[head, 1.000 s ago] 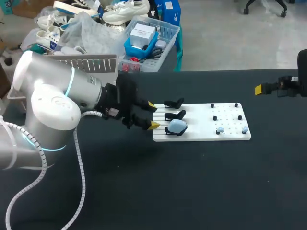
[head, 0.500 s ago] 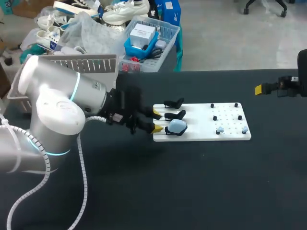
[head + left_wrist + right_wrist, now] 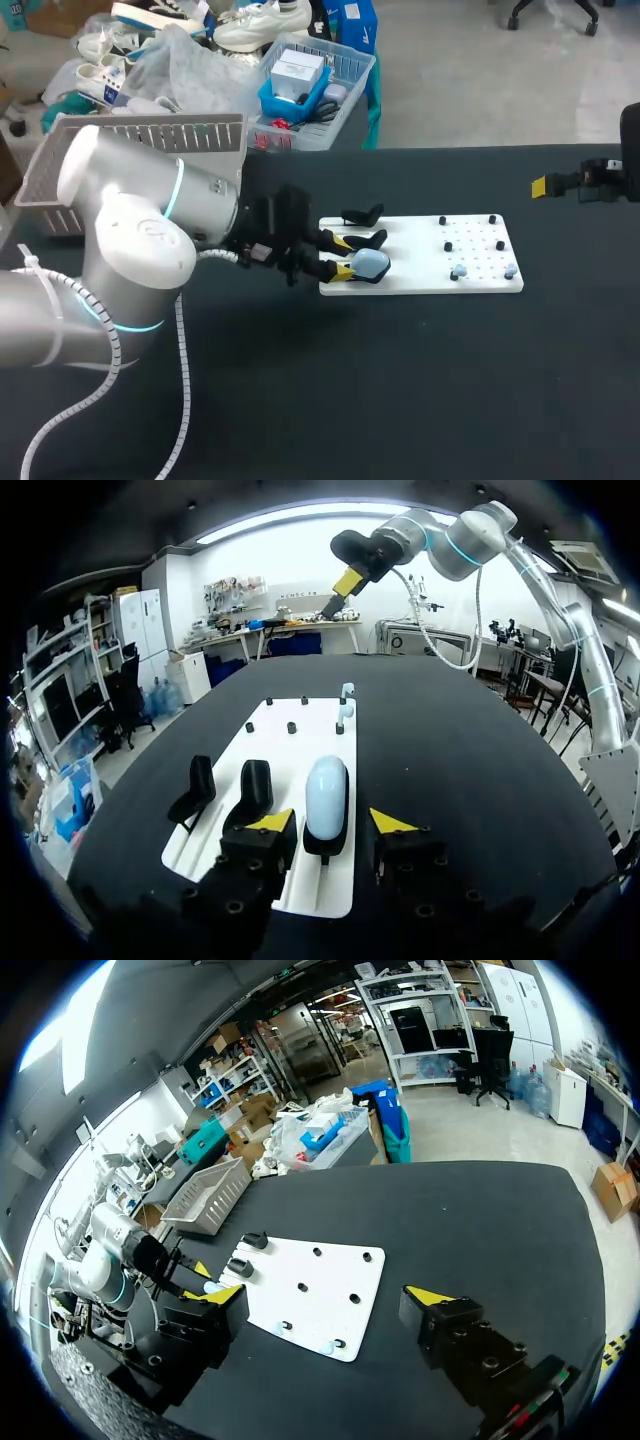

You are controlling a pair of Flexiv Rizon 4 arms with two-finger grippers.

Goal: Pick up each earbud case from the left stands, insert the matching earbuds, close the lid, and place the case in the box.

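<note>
Desk (image 3: pixel 420 390): black, carries everything listed.
Left arm (image 3: pixel 140 235): comes in low across the desk's left half and ends at the board's left edge.
Box (image 3: pixel 150 135): grey, perforated, at the desk's far left corner behind the left arm.
Board (image 3: pixel 415 262): white, flat, mid-desk, with black pegs on its right half.
Stands (image 3: pixel 365 228): three, black, in a row on the board's left end; the two farther ones are bare.
Case (image 3: pixel 372 263): pale blue, lid closed, on the nearest stand.
Earbuds (image 3: pixel 459 271): two, pale blue, on the board's near right edge, apart from each other.
Left fingers (image 3: pixel 270 822): set moderately apart, one on each side of the case and its stand, a gap showing at both sides; holding nothing.
Right fingers (image 3: pixel 430 1298): spread wide, empty, at the desk's far right, well apart from the board.
</note>
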